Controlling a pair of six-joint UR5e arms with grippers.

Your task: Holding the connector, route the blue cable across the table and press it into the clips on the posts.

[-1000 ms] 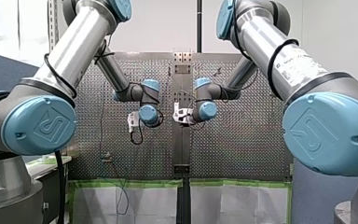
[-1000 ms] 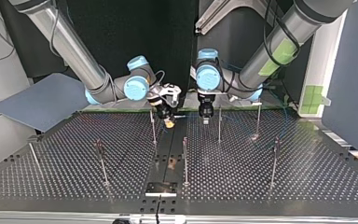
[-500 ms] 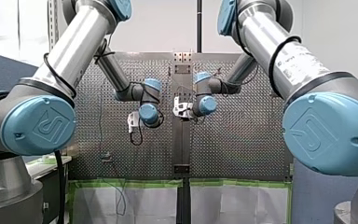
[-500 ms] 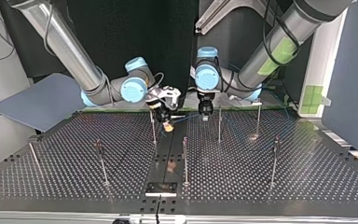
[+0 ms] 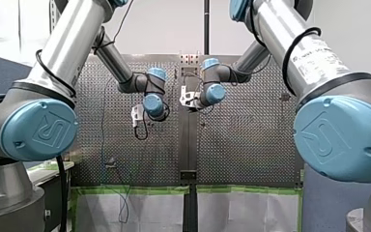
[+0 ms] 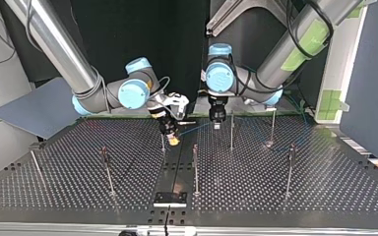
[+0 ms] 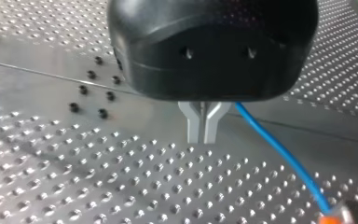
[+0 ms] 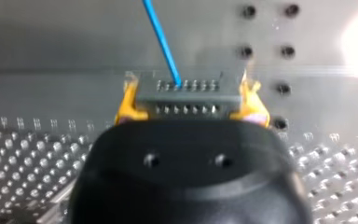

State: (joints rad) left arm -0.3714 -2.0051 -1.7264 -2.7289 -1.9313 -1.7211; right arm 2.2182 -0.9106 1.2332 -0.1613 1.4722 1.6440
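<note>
Holding the connector (image 8: 189,93) squarely between its yellow pads (image 8: 128,106), our right gripper (image 6: 173,139) is clamped on it low over the perforated table (image 6: 300,196), near the middle of the top view. The blue cable (image 7: 279,147) leaves the connector's face and runs in a fairly straight line towards our left gripper (image 7: 204,136). That gripper's metal fingers are pressed together. The cable passes just beside them, and we cannot tell whether it is nipped higher up.

We judge the main risk to be the thin post (image 6: 163,146) standing just beside the right gripper. A sideways sweep could knock it, or hook the cable on the wrong side of it. If the two grippers draw apart too far, the short run between them could go tight and strain the wire where it enters the connector. If they close in, the slack may sag under the clips.

Other posts stand around: one (image 6: 195,167) nearer the camera, another (image 6: 232,130) beside the left gripper, and a further one (image 6: 272,127) at the top view's right. Each could snag a trailing length of cable.
</note>
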